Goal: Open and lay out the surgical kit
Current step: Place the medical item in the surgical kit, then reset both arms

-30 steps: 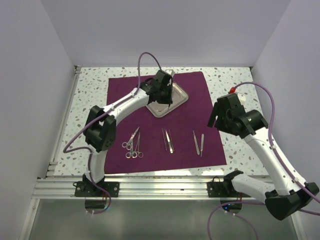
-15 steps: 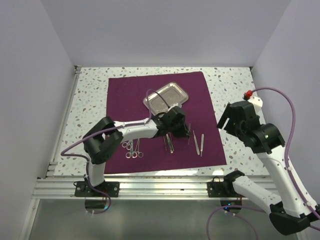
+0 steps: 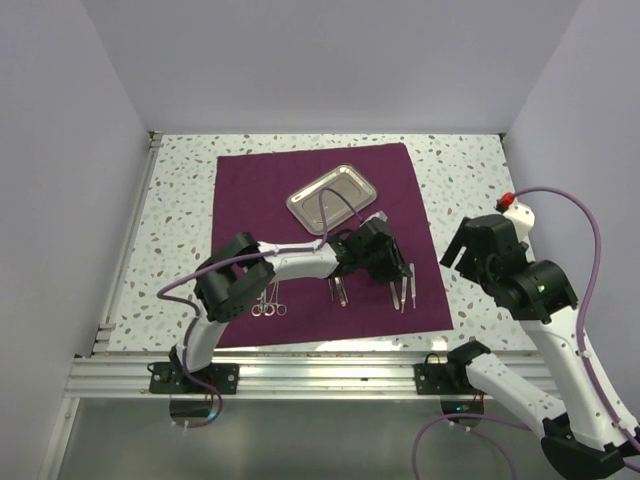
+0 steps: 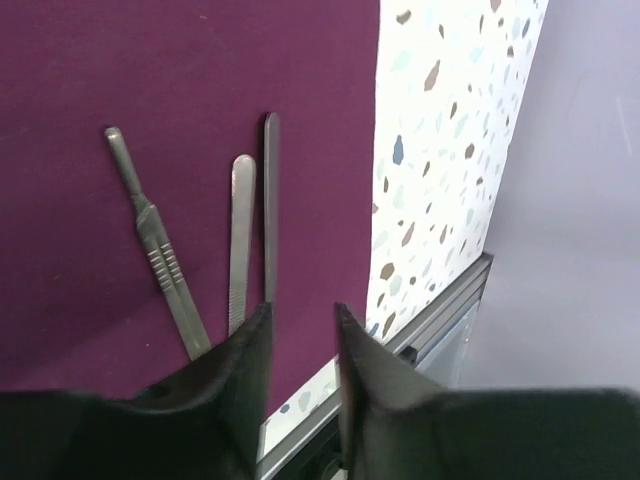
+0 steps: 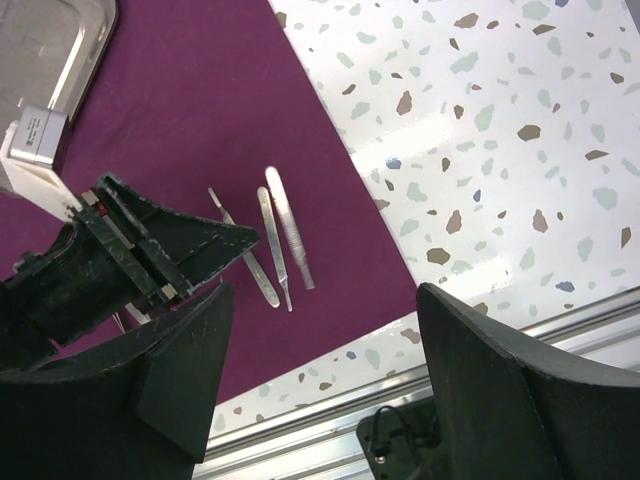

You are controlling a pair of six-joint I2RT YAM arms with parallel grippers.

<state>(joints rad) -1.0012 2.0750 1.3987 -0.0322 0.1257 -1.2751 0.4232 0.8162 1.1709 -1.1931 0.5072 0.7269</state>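
The dark purple cloth (image 3: 250, 180) lies spread flat on the table. The steel tray (image 3: 332, 195) sits on its far middle and looks empty. Ring-handled scissors (image 3: 265, 295) lie at the front left, tweezers (image 3: 340, 290) in the middle. Three slim instruments lie at the front right: a ridged handle (image 4: 158, 250), tweezers (image 4: 240, 235) and a thin probe (image 4: 270, 200); they also show in the right wrist view (image 5: 272, 245). My left gripper (image 3: 395, 268) (image 4: 303, 320) hovers just over them, jaws slightly apart and empty. My right gripper (image 3: 455, 245) (image 5: 325, 290) is wide open and empty, raised to the right of the cloth.
Speckled white tabletop (image 3: 470, 180) surrounds the cloth. An aluminium rail (image 3: 320, 375) runs along the near edge, and it shows in the right wrist view (image 5: 480, 360). White walls enclose the left, back and right sides. The left arm stretches across the cloth's front half.
My left gripper has swung from the tray to the front right, over the right-hand instruments. My right arm has drawn back to the right, away from the cloth.
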